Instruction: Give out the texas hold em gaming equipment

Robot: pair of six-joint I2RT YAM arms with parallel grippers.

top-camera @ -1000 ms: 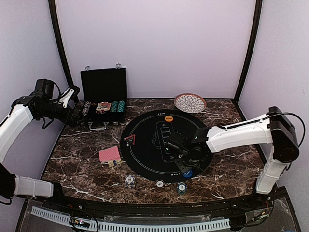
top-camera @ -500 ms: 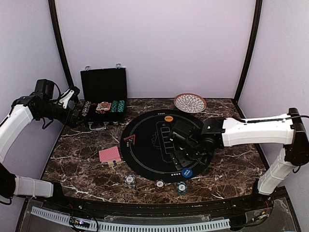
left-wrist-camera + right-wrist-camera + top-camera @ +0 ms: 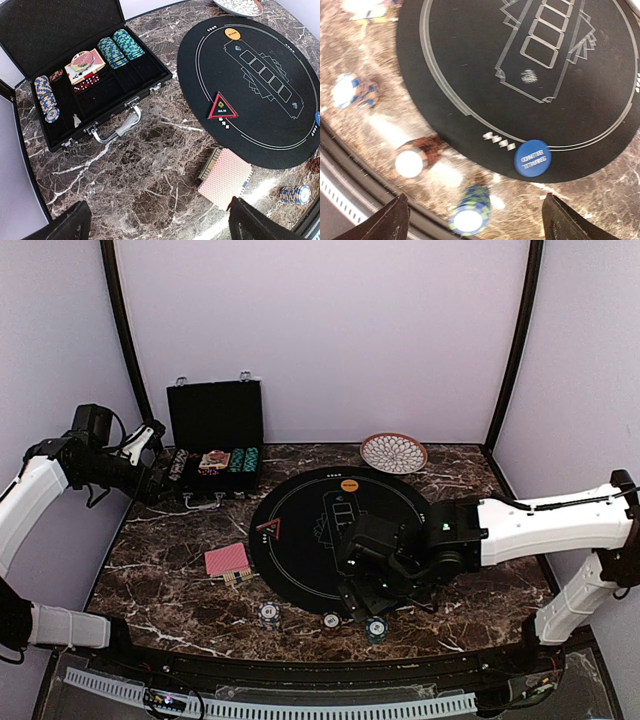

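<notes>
Marble desk fills the overhead view, and the round black mat owns its centre. Upper left, the black case stands open against the back wall, with rows of chips racked inside it. The right arm reaches in from the right edge, and the right tool hangs over the lower rim of the mat; in its wrist view the fingers are spread wide with nothing between them. Over at the left edge, the left tool hovers beside the case's left end, wide open too and gripping nothing. The patterned plate sits at the back, just above the mat. The red-backed cards lie in a pile on bare marble just left of the mat. Three small chip stacks line up along the bottom, below the mat's edge, each apart from the next. The blue button lies flat right at the mat's lower rim, beneath the right tool and hidden from overhead. The red triangle marker rests on the mat's left side, the orange button at its top.
</notes>
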